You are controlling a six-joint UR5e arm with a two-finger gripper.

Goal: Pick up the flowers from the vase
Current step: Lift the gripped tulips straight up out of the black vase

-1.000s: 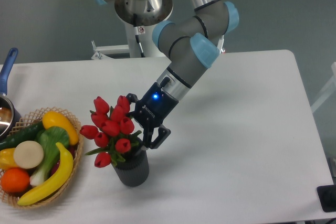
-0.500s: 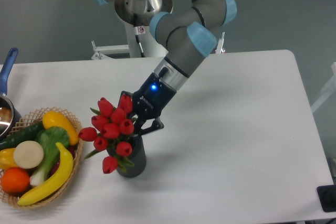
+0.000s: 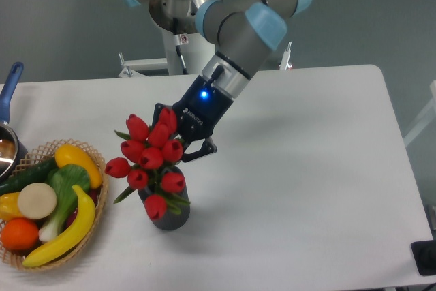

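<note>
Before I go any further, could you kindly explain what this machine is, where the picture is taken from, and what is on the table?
It is one jointed robot arm of grey tubes with blue caps. A single fixed camera looks down at the white table from the front. At the arm's tip sits the gripper, a dark block with a blue light and two fingers. The fingers reach in behind the flowers, a bunch of red tulips, and are closed on the stems. The tulips hang over the vase, a short dark grey pot; their stems appear to be still inside it. On the left is a wicker basket of fruit and vegetables, and a pot with a blue handle at the edge.
</note>
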